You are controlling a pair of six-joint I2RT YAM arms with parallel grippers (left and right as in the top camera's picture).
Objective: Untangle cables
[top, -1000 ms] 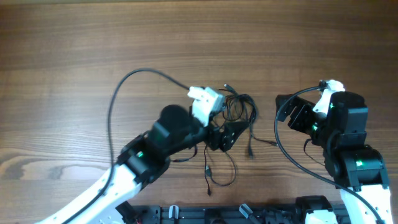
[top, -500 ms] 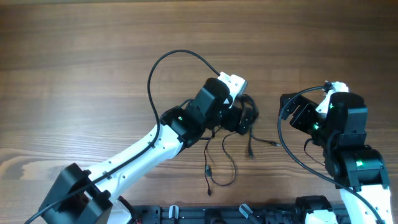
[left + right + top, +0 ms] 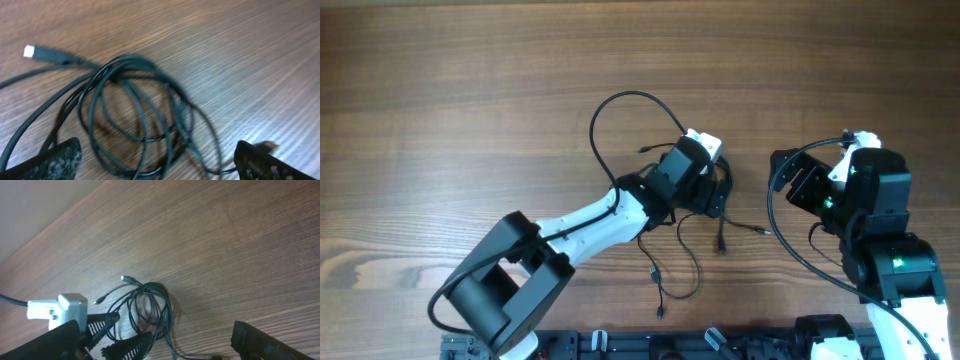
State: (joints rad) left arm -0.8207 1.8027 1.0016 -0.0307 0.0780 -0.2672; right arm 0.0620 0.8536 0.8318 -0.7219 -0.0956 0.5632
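Across the whole scene runs a brown wood-grain table top (image 3: 470,90), its grain lying left to right, with a black rail (image 3: 620,340) along the near edge; the right wrist view shows only a pale, blurred strip past the table's far edge. Right of centre lie the thin black cables (image 3: 718,182), several loose loops piled on one another flat on the wood. From that pile loose strands trail toward the near left, so the tangle's long axis slants from far right to near left, and one short strand reaches off to the right. A white-tipped plug (image 3: 30,50) pokes out of the loops in the left wrist view, pointing away from the coil. The left gripper (image 3: 157,145) hangs directly over the pile with its fingers spread wide on either side, grasping nothing. The right gripper (image 3: 156,329) stands just right of the cables, facing them, likewise spread wide and empty.
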